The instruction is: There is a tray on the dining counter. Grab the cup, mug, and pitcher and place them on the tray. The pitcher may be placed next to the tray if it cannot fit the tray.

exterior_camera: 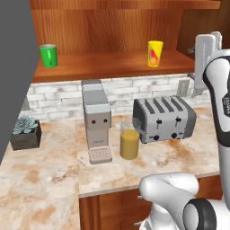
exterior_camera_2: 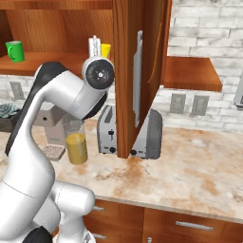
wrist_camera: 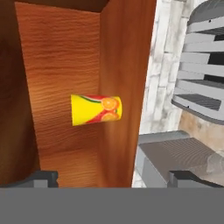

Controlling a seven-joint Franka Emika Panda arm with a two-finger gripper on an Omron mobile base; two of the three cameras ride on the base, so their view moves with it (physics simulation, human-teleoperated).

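While the arm reaches up toward the wooden shelf (exterior_camera: 103, 65), its gripper (wrist_camera: 113, 177) hangs wide open and empty, rolled sideways, facing the yellow cup (wrist_camera: 96, 109) standing at the shelf's right end.

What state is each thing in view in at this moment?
cup: upright on the wooden shelf, not gripped.
mug: upright at the shelf's left end, untouched.
pitcher: upright on the counter, amber liquid inside, between the coffee machine and the toaster.
gripper: open, empty, pointed at the cup.
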